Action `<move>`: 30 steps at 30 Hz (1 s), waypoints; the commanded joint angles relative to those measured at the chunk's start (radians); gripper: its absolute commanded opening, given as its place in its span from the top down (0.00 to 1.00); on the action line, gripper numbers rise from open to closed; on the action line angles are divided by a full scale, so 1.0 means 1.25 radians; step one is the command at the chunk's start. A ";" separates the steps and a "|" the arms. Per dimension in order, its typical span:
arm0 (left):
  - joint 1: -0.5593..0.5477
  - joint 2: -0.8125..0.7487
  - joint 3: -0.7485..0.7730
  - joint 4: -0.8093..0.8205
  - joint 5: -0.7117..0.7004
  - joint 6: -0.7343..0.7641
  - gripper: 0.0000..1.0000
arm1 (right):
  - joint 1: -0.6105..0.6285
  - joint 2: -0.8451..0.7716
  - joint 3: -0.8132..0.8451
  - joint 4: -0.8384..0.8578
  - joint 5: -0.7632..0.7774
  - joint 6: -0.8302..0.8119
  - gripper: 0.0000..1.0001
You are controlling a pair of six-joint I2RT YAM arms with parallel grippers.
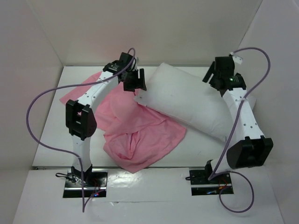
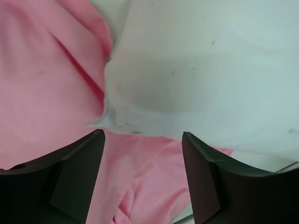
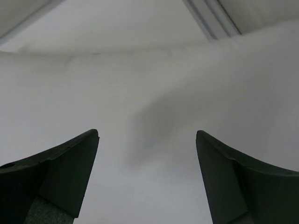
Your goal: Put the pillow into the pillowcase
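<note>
pillow (image 1: 187,100): plump white rectangle of soft plain fabric, wholly outside the pillowcase (image 1: 140,135), slanted across the far right of the table (image 1: 60,140), left corner overlapping pink cloth. pillowcase: thin, crumpled, matte pink, opening not discernible. insertion judged not yet begun. left gripper (image 2: 142,140) spread over that corner, pinching nothing; right gripper (image 3: 147,135) spread above the pillow's far end, empty.

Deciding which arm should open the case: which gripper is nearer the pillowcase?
Left. The left gripper hangs over the left corner of the pillow, right where it lies on the pillowcase. The right gripper is at the pillow's far right end, away from the pink fabric.
</note>
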 commanded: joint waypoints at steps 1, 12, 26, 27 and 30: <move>-0.012 0.084 0.045 0.025 0.019 -0.036 0.20 | -0.042 -0.044 -0.134 -0.040 0.019 0.065 0.09; -0.019 0.188 0.103 0.095 0.068 -0.072 0.27 | -0.084 -0.219 -0.479 0.057 -0.164 0.111 1.00; -0.101 0.167 0.027 0.133 0.151 -0.048 0.32 | -0.058 -0.377 -0.391 -0.145 -0.023 0.181 1.00; -0.109 0.158 0.015 0.133 0.151 -0.037 0.32 | -0.058 -0.370 -0.373 -0.145 -0.023 0.157 0.95; -0.128 0.107 0.008 0.098 0.086 -0.003 0.24 | -0.058 -0.370 -0.318 -0.102 -0.100 0.107 0.14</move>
